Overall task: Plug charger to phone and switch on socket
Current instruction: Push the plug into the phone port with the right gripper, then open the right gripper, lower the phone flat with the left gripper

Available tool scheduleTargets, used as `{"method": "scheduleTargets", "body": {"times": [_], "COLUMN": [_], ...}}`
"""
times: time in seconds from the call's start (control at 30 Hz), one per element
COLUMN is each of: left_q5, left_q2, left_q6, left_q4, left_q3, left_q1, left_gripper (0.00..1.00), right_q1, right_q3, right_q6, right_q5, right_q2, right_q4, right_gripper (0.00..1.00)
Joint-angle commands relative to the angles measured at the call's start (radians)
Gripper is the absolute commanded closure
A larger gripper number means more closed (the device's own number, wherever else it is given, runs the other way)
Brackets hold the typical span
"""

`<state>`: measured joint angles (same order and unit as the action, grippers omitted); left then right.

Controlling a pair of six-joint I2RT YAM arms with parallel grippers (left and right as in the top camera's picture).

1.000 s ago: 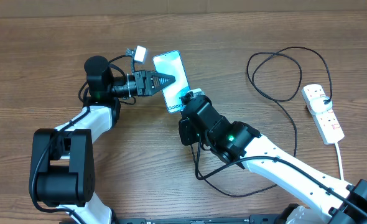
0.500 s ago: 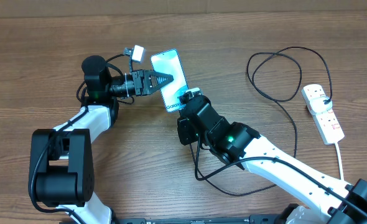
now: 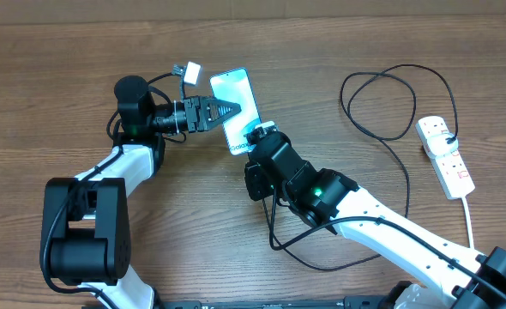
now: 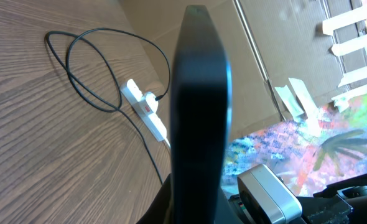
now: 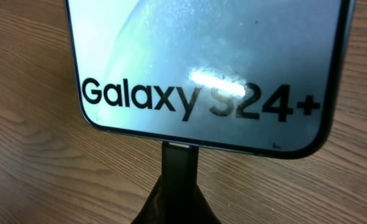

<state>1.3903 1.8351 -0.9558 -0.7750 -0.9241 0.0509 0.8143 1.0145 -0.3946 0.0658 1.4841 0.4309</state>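
wood table (image 3: 64, 51); charger (image 3: 407, 189) cable loops across the right half and runs to the white socket (image 3: 446, 156) by the right edge; phone (image 3: 240, 90) mid-table toward the far edge, screen up; left gripper (image 3: 234, 110) clamped on the phone's side; right gripper (image 3: 256, 135) pinching the charger tip, tip against the phone's Galaxy-text end

cyan phone (image 3: 235, 101), white socket (image 3: 444, 156), black charger (image 3: 390, 94)
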Motion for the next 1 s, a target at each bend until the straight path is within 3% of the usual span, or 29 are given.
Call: {"method": "scheduleTargets", "body": {"times": [0.0, 0.83, 0.97], "left_q5": [0.159, 0.154, 0.11], "left_q2": [0.005, 0.005, 0.005], "left_q6": [0.04, 0.062, 0.063], "left_q4": [0.005, 0.004, 0.004], "left_q3": [0.006, 0.087, 0.086], "left_q1": [0.055, 0.054, 0.054], "left_gripper": [0.95, 0.95, 0.95], "right_q1": [-0.004, -0.004, -0.004], "right_q3": [0.09, 0.159, 0.159], "right_q6": [0.03, 0.032, 0.028], "right_q5": [0.076, 0.065, 0.006], "right_q2": [-0.014, -0.014, -0.014], "right_q4": [-0.058, -0.003, 0.051], "right_gripper": [0.96, 0.96, 0.79]}}
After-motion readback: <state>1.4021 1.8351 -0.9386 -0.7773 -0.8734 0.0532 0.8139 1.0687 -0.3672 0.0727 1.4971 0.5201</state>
